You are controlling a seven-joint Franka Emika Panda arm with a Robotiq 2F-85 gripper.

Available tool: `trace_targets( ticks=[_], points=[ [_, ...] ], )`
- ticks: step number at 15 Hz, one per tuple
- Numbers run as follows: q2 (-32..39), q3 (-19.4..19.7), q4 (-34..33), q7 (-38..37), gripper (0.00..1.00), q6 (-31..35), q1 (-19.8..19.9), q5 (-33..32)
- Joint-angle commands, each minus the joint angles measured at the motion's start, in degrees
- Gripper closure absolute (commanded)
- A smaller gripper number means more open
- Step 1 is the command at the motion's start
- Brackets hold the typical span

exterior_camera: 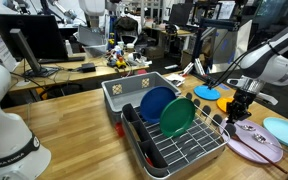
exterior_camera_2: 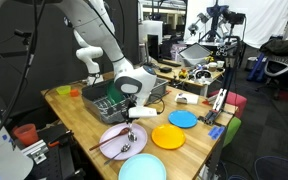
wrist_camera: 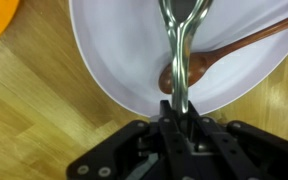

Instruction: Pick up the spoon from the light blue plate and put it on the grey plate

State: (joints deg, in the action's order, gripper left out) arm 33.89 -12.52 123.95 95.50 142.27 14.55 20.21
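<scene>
Tool [wrist_camera: 181, 112] closed narrow on the handle of the spoon [wrist_camera: 179, 55]. The wrist view shows the slim silvery handle clamped between the fingers and running out over the grey plate [wrist_camera: 114, 50]. Whether the spoon's bowl touches the plate cannot be told. A brown wooden spoon [wrist_camera: 234, 48] lies on the same plate, its bowl crossed by the silvery handle in this view. In both exterior views the tool [exterior_camera: 240, 108] [exterior_camera_2: 133, 113] stands over the grey plate [exterior_camera: 254, 145] [exterior_camera_2: 112, 135], near an edge of the counter [exterior_camera: 74, 120]. The light blue plate [exterior_camera: 286, 130] [exterior_camera_2: 142, 168] lies just beside the grey one, also near the counter edge. An orange-yellow plate [exterior_camera_2: 167, 137] lies close to both.
</scene>
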Motion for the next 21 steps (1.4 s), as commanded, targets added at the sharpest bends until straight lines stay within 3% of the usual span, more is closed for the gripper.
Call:
trace_targets(
  ticks=[1, 18, 19, 20, 21],
  points=[
    [0.84, 0.55, -0.83, -1.29, 0.96, -0.03, -0.58, -0.12],
    [3.36, 1.29, -1.51, -5.48, 0.96, 2.20, -1.71, -2.37],
    [3.30, 1.41, -1.42, -5.89, 0.80, 2.31, -1.87, -2.66],
    [3.25, 1.47, -1.49, -6.26, 0.58, 2.19, -1.89, -3.09],
    [3.11, 1.58, -1.35, -6.69, 0.56, 2.40, -1.99, -3.62]
  ],
)
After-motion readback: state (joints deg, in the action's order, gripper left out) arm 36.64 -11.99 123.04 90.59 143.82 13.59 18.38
